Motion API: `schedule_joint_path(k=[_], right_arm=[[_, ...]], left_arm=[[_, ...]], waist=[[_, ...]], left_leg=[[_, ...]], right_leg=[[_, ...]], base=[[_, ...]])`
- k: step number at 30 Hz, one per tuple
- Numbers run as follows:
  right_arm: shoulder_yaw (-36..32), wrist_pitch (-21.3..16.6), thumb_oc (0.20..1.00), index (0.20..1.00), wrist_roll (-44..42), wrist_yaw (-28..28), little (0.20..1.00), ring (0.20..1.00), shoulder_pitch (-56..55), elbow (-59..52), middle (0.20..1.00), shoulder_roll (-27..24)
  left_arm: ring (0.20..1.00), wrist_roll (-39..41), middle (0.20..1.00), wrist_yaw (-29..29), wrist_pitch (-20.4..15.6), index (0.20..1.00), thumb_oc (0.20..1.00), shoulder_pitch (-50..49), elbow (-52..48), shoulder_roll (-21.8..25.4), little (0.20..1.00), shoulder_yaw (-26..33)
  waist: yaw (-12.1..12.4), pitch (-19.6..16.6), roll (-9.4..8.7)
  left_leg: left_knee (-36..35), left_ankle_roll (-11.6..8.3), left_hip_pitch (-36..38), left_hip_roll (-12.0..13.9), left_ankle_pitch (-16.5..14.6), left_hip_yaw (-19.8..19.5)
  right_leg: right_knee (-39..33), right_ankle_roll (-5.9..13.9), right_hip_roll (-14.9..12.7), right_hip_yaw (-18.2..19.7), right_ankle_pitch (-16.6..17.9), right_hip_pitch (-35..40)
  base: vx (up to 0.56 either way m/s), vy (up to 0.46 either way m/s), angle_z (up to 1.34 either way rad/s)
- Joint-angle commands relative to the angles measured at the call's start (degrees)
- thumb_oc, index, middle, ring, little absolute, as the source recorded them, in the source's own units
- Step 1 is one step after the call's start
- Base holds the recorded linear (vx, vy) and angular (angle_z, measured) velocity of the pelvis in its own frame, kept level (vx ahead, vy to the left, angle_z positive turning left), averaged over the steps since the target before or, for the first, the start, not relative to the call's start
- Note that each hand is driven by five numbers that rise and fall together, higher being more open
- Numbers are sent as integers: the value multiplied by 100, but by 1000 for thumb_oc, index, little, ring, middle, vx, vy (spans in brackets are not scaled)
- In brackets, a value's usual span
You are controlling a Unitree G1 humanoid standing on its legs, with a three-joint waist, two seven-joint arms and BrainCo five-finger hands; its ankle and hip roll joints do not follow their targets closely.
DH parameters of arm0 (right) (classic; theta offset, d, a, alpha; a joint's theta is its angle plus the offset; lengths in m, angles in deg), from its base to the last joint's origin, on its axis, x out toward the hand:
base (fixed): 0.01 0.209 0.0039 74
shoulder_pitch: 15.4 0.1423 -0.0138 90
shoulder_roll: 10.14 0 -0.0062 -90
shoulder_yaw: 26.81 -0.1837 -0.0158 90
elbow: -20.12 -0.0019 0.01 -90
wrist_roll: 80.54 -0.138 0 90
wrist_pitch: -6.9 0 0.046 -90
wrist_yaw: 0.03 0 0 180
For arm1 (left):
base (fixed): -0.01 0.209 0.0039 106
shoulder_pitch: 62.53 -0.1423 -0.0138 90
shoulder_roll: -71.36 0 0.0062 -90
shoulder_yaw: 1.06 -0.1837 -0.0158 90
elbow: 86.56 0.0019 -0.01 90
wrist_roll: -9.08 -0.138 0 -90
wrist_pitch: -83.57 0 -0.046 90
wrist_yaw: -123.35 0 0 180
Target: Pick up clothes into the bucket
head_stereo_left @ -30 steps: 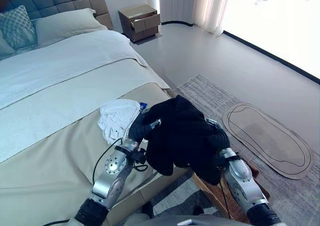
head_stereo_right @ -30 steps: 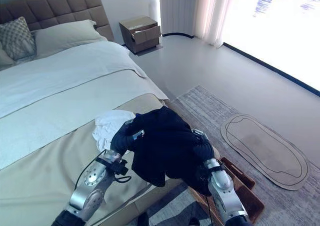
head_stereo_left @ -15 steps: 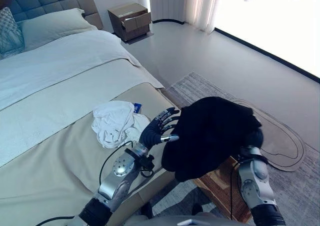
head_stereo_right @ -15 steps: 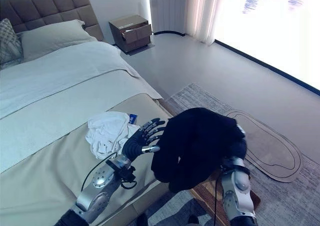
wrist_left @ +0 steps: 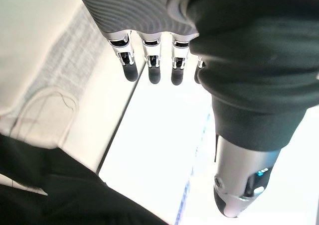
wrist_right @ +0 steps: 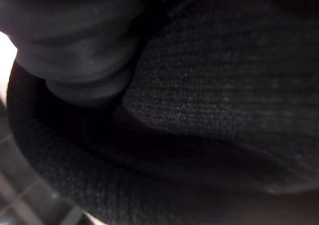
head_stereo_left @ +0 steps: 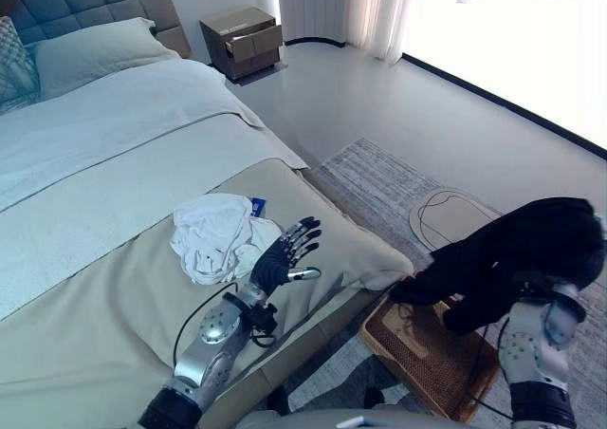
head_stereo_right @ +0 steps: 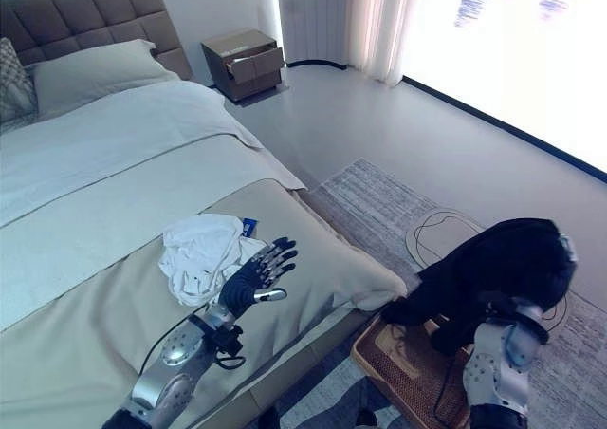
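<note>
We see the left hand (head_stereo_left: 283, 256) raised over the bed (head_stereo_left: 114, 287), its fingers (wrist_left: 152, 70) spread straight and holding nothing. Just beside it, toward 10 o'clock, a white garment (head_stereo_left: 213, 234) lies crumpled on the beige cover, with a small blue tag (head_stereo_left: 258, 202) at its edge.

At 4 o'clock in our head views, a black garment (head_stereo_left: 517, 258) hangs draped over the right hand (head_stereo_right: 555, 258), which is buried in the cloth; we cannot tell how its fingers are set. The dark knit (wrist_right: 209, 85) sits close against the right wrist camera. The garment's lower end trails down to the brown woven basket (head_stereo_left: 417, 348) on the floor at the foot of the bed, reaching the far rim.

The basket stands on a grey rug (head_stereo_left: 379, 177), and a pale oval mat (head_stereo_left: 446, 211) lies partly behind the black cloth. At 12 o'clock, a brown nightstand (head_stereo_left: 245, 42) with a drawer ajar stands by the wall.
</note>
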Motion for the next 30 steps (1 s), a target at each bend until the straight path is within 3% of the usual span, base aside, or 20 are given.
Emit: schedule_joint_path(k=[1, 6, 12, 15, 20, 26, 30], right_arm=[[-416, -587, 200, 200, 26, -55, 200, 200, 390, -619, 200, -360], [-510, -590, 200, 200, 42, -49, 200, 200, 276, -563, 200, -377], [-257, -226, 200, 200, 356, -278, 200, 200, -104, -109, 200, -471], [90, 125, 200, 200, 1000, -298, 200, 200, -344, 441, 200, -548], [328, 248, 200, 200, 1119, -279, 200, 200, -298, 1152, 200, -520], [575, 315, 200, 200, 970, -186, 200, 200, 320, 1804, 200, -626], [690, 326, 200, 200, 972, -111, 200, 200, 751, 1990, 200, -809]], left_arm=[[1000, 315, 1000, -28, -371, 1000, 1000, 41, 28, -63, 1000, 506], [1000, 261, 1000, -178, -523, 1000, 1000, -70, -39, -169, 1000, 862], [1000, 286, 1000, -209, -732, 1000, 1000, -164, -274, -286, 1000, 1234], [1000, 217, 1000, -222, -860, 1000, 1000, -232, -458, -370, 1000, 1485], [1000, 184, 1000, -306, -995, 1000, 1000, -296, -546, -433, 1000, 1695], [1000, 212, 1000, -520, -1190, 1000, 1000, -220, -632, -364, 1000, 1841], [1000, 325, 1000, -542, -1253, 1000, 1000, -155, -669, -331, 1000, 1838]], waist=[[-43, -214, -281], [-30, -213, -313], [-29, -182, -358], [-12, -125, -374], [13, -3, -345], [34, 644, -274], [52, 878, -216]], left_leg=[[270, 224, 4, -71, -416, -74], [273, 223, 3, -71, -411, -63], [282, 219, -39, -63, -390, -46], [327, 224, -84, -74, -402, -39], [450, 241, -109, -93, -533, -34], [1358, 317, -817, -185, -789, 66], [1796, 329, -1244, -140, -901, 188]], right_leg=[[313, 121, -79, 139, 439, -418], [306, 115, -74, 142, 454, -426], [302, 102, -73, 161, 477, -472], [333, 100, -80, 190, 476, -520], [448, 112, -108, 217, 383, -539], [1023, 114, -247, 377, 331, -1152], [1381, 125, -274, 504, 319, -1667]], base=[[0, 0, 0], [0, 0, 0], [-5, -3, 0], [-24, -13, -5], [-12, 0, -1], [-163, 25, -10], [-147, 27, -25]])
